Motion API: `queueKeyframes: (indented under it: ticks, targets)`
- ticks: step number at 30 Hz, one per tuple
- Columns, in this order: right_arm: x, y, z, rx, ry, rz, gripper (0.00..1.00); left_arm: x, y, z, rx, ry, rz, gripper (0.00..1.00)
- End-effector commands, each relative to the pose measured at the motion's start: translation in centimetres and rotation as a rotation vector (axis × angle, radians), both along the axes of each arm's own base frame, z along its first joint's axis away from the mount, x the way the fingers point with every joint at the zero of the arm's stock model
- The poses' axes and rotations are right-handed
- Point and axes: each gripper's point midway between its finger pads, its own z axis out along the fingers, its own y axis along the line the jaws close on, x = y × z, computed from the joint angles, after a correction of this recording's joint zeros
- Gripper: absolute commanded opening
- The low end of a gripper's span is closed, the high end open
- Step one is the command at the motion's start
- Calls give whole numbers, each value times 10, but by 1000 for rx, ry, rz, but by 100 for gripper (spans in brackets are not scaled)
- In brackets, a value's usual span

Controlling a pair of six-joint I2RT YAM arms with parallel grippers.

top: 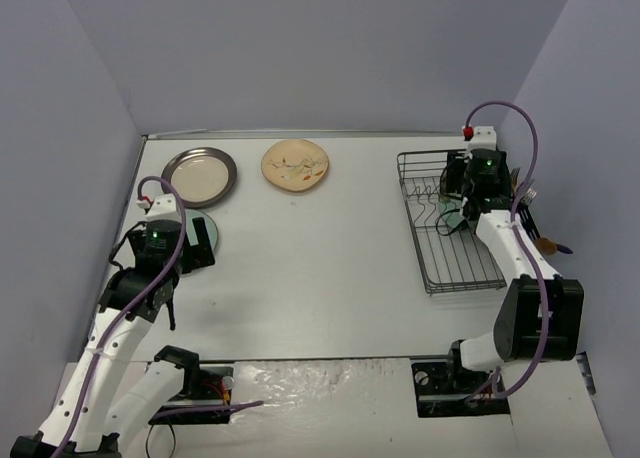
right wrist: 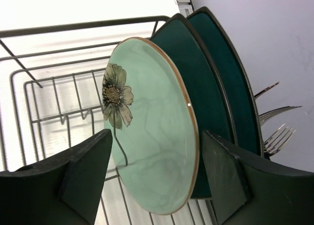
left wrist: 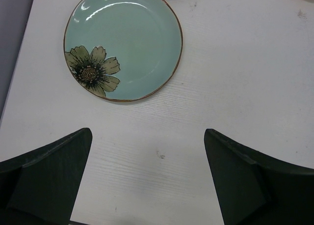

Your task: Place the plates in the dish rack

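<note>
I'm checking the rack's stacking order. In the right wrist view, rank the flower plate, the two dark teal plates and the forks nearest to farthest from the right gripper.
1. Mint flower plate, straight ahead of the right gripper.
2. Front dark teal plate, just behind it.
3. Rear dark teal plate, behind that.
4. Forks, far right, beyond the plates.

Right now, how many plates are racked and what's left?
Done: two dark teal plates and one mint flower plate stand in the dish rack. In hand: nothing gripped; right gripper open, straddling that mint plate; left gripper open above the table. Left: second mint flower plate, grey-rimmed cream plate, cream floral plate, all flat on the table.
</note>
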Motion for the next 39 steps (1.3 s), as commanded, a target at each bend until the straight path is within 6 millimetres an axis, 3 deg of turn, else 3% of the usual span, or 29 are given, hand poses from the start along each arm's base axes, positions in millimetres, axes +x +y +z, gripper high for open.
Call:
queueKeyframes:
  ticks: [1, 6, 8, 13, 17, 25, 30, 39]
  targets:
    - [0, 18, 93, 98, -265, 36, 79, 7, -1, 12, -62, -48, 55, 97]
    - [-17, 59, 136, 305, -406, 165, 95, 7, 2, 6, -149, -62, 183, 97]
    - [-28, 97, 147, 392, -436, 298, 100, 6, 7, -3, -179, -62, 260, 97]
    - [-54, 177, 148, 601, -451, 547, 100, 11, 24, -19, -271, -101, 421, 97]
    - [-74, 224, 125, 738, -374, 732, 100, 21, 35, -46, -425, -135, 530, 97]
    - [-102, 270, 105, 778, -296, 872, 100, 34, 66, -95, -763, -299, 753, 94]
    - [-111, 284, 104, 785, -279, 913, 100, 43, 78, -101, -829, -404, 786, 91]
    - [-118, 291, 104, 799, -271, 936, 100, 45, 87, -138, -850, -381, 850, 82]
